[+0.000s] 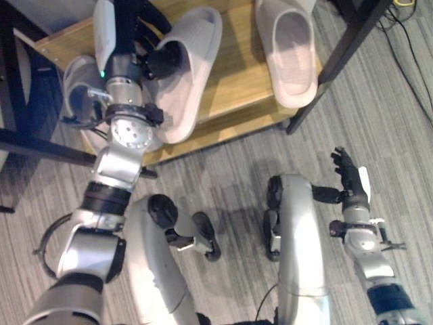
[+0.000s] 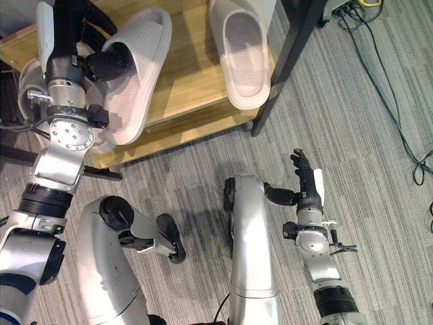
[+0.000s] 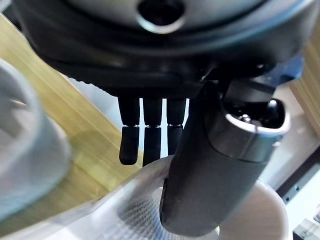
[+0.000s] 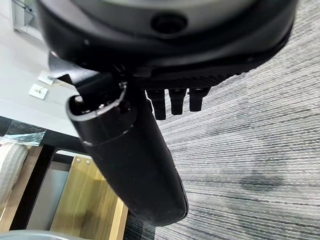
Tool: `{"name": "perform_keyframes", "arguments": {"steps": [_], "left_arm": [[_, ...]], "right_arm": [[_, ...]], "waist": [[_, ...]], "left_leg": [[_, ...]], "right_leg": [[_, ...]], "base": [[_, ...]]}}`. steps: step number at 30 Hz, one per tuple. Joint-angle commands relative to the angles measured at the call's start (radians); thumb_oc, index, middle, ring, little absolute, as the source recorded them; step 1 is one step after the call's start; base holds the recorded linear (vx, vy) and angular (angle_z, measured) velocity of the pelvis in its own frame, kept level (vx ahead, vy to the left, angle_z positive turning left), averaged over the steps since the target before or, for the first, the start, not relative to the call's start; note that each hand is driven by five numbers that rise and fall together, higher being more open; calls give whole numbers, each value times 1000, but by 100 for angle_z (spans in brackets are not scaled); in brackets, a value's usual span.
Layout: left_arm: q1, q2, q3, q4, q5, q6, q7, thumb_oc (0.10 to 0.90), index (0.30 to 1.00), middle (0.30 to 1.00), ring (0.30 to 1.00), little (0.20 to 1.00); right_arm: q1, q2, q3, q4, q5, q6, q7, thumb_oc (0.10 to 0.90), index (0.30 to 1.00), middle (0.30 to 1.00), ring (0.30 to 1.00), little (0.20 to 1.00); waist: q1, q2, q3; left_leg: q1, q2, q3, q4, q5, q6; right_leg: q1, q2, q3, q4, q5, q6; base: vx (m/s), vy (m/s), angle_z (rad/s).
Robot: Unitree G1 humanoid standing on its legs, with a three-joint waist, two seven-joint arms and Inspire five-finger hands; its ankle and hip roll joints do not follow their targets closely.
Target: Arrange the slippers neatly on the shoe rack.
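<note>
Left hand: the left hand (image 1: pixel 145 51) is reaching over the wooden shelf of the shoe rack (image 1: pixel 237 74) and is gripping the middle slipper (image 1: pixel 186 74); its thumb (image 3: pixel 210 165) is pressing onto the strap while the fingers (image 3: pixel 150 142) are reaching past the slipper's edge.
Right hand: the right hand (image 2: pixel 304 179) is hanging over the grey carpet (image 2: pixel 365 122), well apart from the rack, fingers relaxed and holding nothing.
Slipper positions: the middle slipper is being held slanted above the shelf, one end overhanging the front edge; the right slipper (image 1: pixel 291 51) is lying straighter, near the black rack post (image 1: pixel 338 57); a third slipper (image 1: pixel 81 91) is sitting at the shelf's left end, partly hidden by the arm.
Step in hand, as judged: squaring the slanted slipper with its neighbour.
Method advised: keep the pinch firm on the strap, turn the slipper until it is lying parallel to the right one, push it fully onto the shelf, and release only once it is resting flat.
Risk: the overhanging end is liable to tip off the edge if released early.
</note>
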Motion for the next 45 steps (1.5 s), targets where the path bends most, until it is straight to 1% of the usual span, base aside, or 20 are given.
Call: {"name": "perform_keyframes", "arguments": {"steps": [1,5,8,9,11,13,14,15,16,17,18,19,21,25,31,36,38,45], "left_arm": [[-219,91,5,-5,7,-71,87,400,300,300,300,300],[-269,94,-40,60,1,-66,87,400,300,300,300,300],[-290,97,-55,96,-11,-63,83,400,300,300,300,300],[-312,101,-81,142,-21,-65,81,400,300,300,300,300],[-326,108,-100,170,-23,-63,80,400,300,300,300,300],[-336,105,-114,184,-22,-60,74,400,300,300,300,300],[-340,107,-120,190,-21,-60,74,409,314,314,314,314],[-343,108,-128,198,-22,-60,74,579,568,568,568,568],[-351,111,-133,210,-24,-61,73,761,841,841,841,841],[-355,113,-139,219,-27,-60,72,761,841,841,841,841],[-362,115,-148,230,-31,-60,71,800,900,900,900,900],[-363,115,-148,231,-31,-61,71,800,900,900,900,900],[-373,114,-148,230,-43,-60,67,800,900,900,900,900],[-367,98,-135,188,-63,-61,55,800,900,900,900,900],[-294,63,-106,83,-119,-76,-2,800,900,900,900,900],[-218,38,-79,-26,-167,-90,-48,800,900,900,900,900],[-184,47,-79,-83,-158,-90,-62,800,900,900,900,900],[-110,78,-94,-144,-134,-90,-84,800,900,900,900,900]], "right_arm": [[-15,-45,-10,-142,-22,-95,10,800,900,900,900,900],[-4,-53,8,-148,-23,-96,34,800,900,900,900,900],[-5,-52,12,-146,-19,-96,40,800,900,900,900,900],[-12,-53,20,-147,-12,-96,43,800,900,900,900,900],[-15,-54,24,-157,-9,-99,49,800,900,900,900,900],[-11,-56,27,-170,-7,-100,55,800,900,900,900,900],[-10,-58,30,-172,-6,-100,58,800,900,900,900,900],[-12,-61,33,-170,-5,-102,59,800,900,900,900,900],[-14,-65,34,-168,-3,-103,61,800,900,900,900,900],[-13,-65,35,-170,-1,-103,63,800,900,900,900,900],[-14,-66,36,-171,1,-103,66,800,900,900,900,900],[-14,-66,36,-171,1,-103,66,800,900,900,900,900],[-17,-66,39,-171,3,-102,70,800,900,900,900,900],[-23,-74,42,-176,-4,-100,75,800,900,900,900,900],[-30,-72,44,-162,-16,-94,75,800,900,900,900,900],[-40,-67,41,-145,-27,-91,75,800,900,900,900,900],[-44,-63,33,-136,-23,-92,74,800,900,900,900,900],[-45,-54,25,-125,-13,-94,77,800,900,900,900,900]], "waist": [[-31,29,-32],[-47,24,-32],[-53,25,-32],[-60,23,-32],[-62,22,-32],[-67,15,-32],[-68,13,-32],[-69,11,-32],[-71,8,-32],[-72,5,-32],[-73,1,-32],[-73,1,-32],[-75,-12,-32],[-74,-22,-32],[-62,-35,-32],[-56,-44,-32],[-51,-46,-32],[-43,-56,-32]], "left_leg": [[86,-51,-253,-10,167,-121],[86,-49,-243,21,160,-120],[86,-49,-235,30,153,-118],[86,-48,-226,34,145,-114],[86,-46,-220,35,142,-115],[86,-50,-218,41,136,-117],[86,-52,-217,44,134,-116],[86,-53,-215,45,133,-119],[86,-55,-215,50,130,-119],[86,-55,-213,52,128,-119],[86,-58,-212,55,127,-119],[86,-58,-212,55,127,-119],[86,-61,-203,62,119,-120],[86,-61,-186,63,113,-121],[86,-56,-163,75,103,-131],[86,-57,-155,74,95,-131],[86,-58,-154,77,87,-132],[86,-63,-151,91,76,-133]], "right_leg": [[66,22,130,-51,276,1],[66,15,142,-20,266,2],[66,14,151,-9,260,1],[66,18,160,-2,260,4],[66,14,169,8,256,3],[66,12,183,13,252,3],[66,14,185,17,252,4],[66,12,187,22,248,3],[66,10,188,27,247,3],[66,9,188,31,245,3],[66,7,192,34,241,2],[66,6,192,35,241,2],[66,5,202,48,235,1],[66,-3,209,59,232,-1],[66,-11,225,84,232,-3],[66,-7,238,95,235,-2],[66,-5,243,104,235,-1],[66,0,250,119,233,1]], "base": [[0,0,0],[39,30,-4],[10,6,-1],[22,31,-7],[27,27,-10],[17,21,-5],[0,0,0],[0,0,0],[0,0,0],[0,0,0],[0,0,0],[7,-3,3],[-1,-2,2],[3,-12,2],[4,-35,7],[0,-16,4],[3,-5,7],[3,-2,4]]}}
